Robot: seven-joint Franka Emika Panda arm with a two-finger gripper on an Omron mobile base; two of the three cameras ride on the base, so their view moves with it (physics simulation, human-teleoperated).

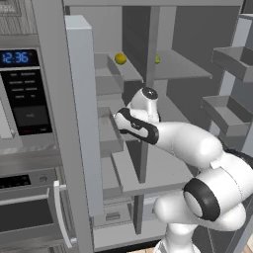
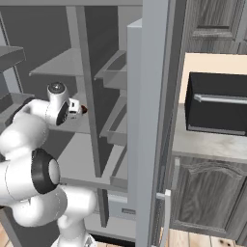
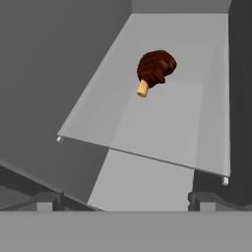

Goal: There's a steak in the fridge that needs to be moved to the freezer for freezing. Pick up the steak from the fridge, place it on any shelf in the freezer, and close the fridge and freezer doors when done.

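The steak (image 3: 155, 68), a dark red-brown lump with a pale bone stub, lies on a pale grey shelf (image 3: 162, 128) in the left compartment of the open grey unit. It shows as a small red-brown spot (image 2: 84, 110) just beyond my hand in the right base view. My gripper (image 3: 125, 202) is open, short of the shelf's front edge, its fingertips (image 3: 49, 201) wide apart with nothing between them. My arm reaches in left of the central divider (image 1: 147, 99). Both doors stand open; their fronts are hidden.
The left door (image 1: 79, 99) and right door (image 2: 137, 120) carry inner bins close to my arm. A yellow ball (image 1: 120, 58) and a yellow-green ball (image 1: 157, 59) sit on the upper shelf. A black-panelled oven (image 1: 24, 94) flanks the left side, a counter with a black appliance (image 2: 217, 103) the right.
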